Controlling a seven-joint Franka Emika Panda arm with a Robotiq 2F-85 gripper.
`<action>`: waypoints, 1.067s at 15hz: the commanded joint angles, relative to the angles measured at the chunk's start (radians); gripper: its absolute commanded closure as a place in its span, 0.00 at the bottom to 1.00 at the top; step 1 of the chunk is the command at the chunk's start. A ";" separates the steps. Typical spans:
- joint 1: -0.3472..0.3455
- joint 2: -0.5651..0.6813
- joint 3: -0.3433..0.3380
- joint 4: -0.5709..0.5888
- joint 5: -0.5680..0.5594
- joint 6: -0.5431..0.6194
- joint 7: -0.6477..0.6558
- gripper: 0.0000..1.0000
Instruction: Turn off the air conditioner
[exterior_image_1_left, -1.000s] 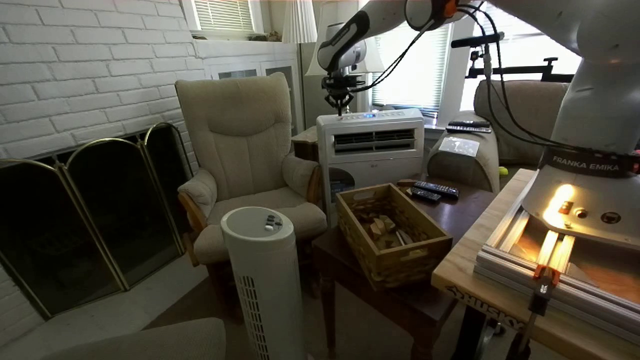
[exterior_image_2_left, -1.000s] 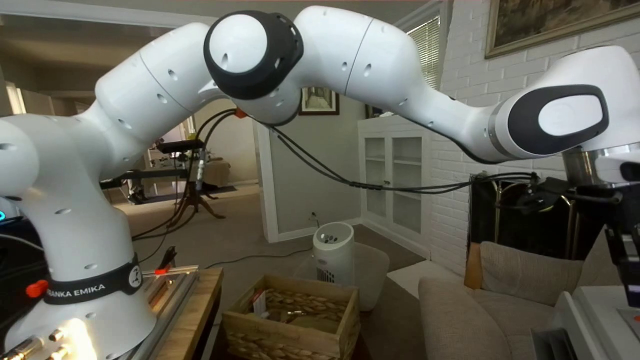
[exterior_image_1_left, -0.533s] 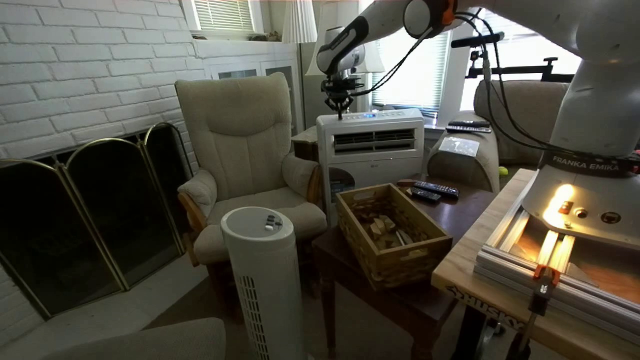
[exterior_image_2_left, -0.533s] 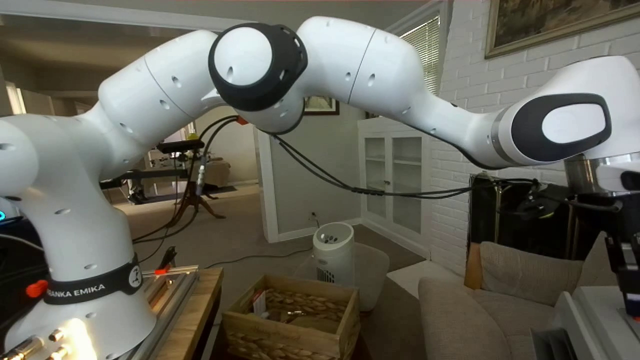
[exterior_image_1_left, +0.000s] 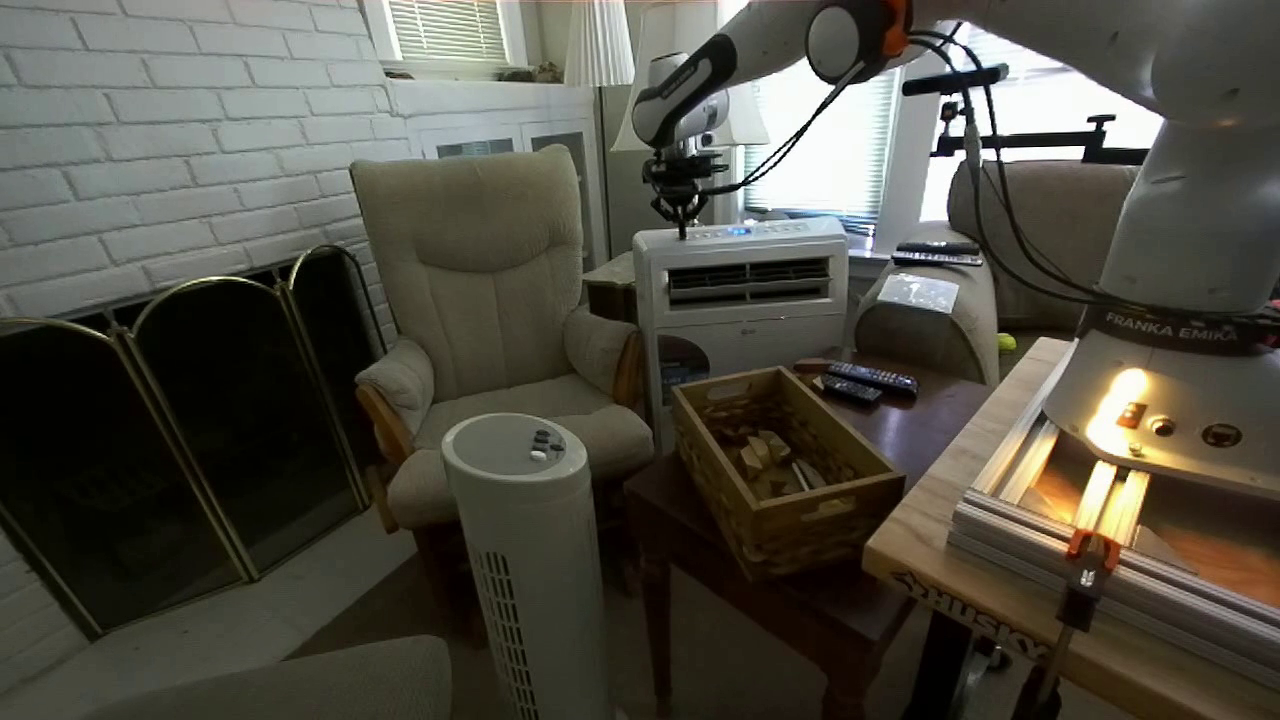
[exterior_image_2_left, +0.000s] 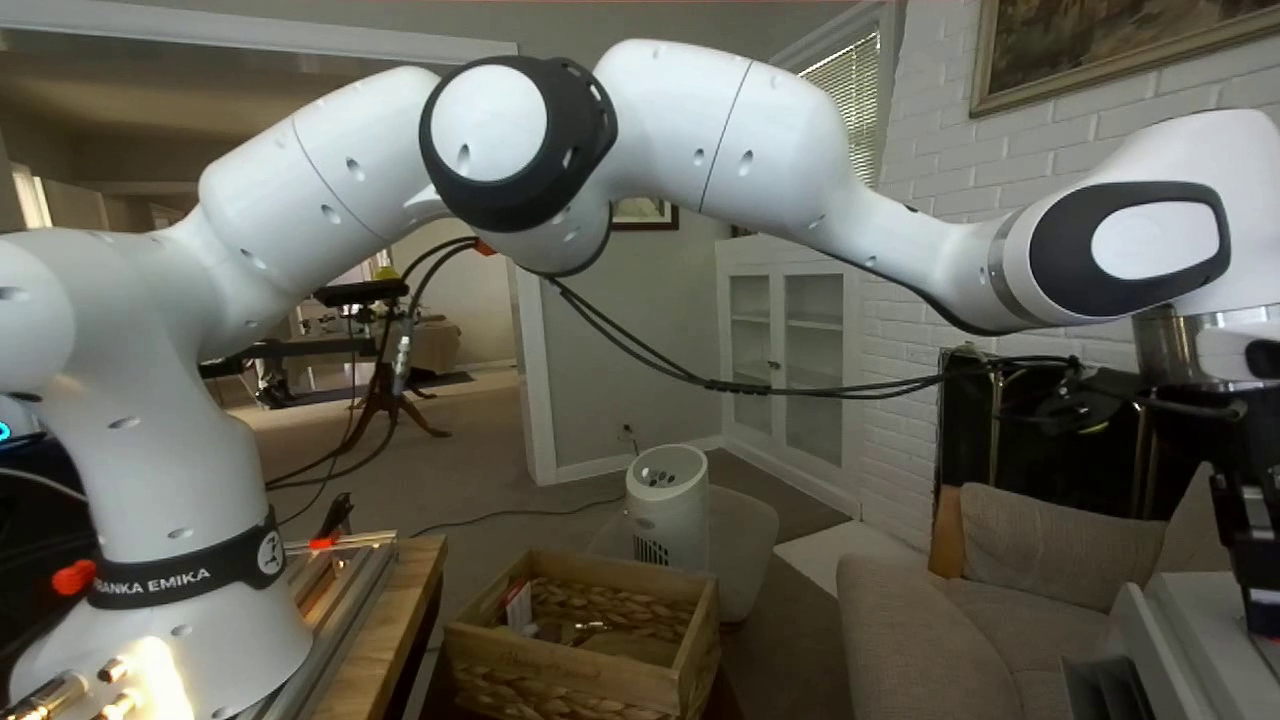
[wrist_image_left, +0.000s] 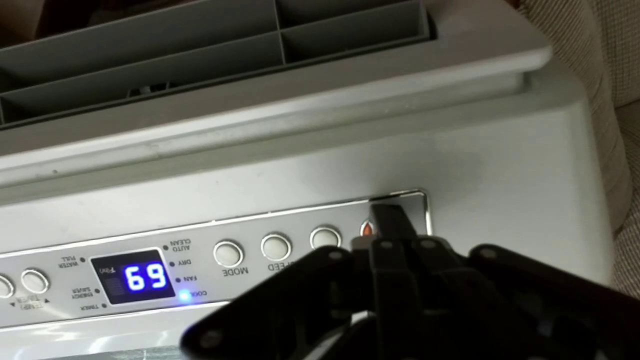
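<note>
You can read a blue 69 on the display (wrist_image_left: 133, 276) of the air conditioner (wrist_image_left: 320, 170) and, upside down on its panel (wrist_image_left: 207, 270), MODE, SPEED (partly covered), AUTO CLEAN, DRY, FAN, COOL, WATER FULL, ENERGY SAVER, TIMER and TEMP. In an exterior view you get FRANKA EMIKA on the base collar (exterior_image_1_left: 1180, 328), HUSKY on the bench edge (exterior_image_1_left: 965, 608)

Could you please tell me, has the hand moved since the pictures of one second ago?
Yes, slightly downward: in both exterior views, the hand is now lower relative to the air conditioner, which has not moved.
</note>
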 joint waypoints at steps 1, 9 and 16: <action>-0.006 0.049 -0.012 0.078 -0.006 -0.027 0.025 1.00; -0.030 0.082 0.027 0.133 -0.031 -0.147 0.006 1.00; -0.024 0.039 0.016 0.127 -0.001 -0.131 -0.015 1.00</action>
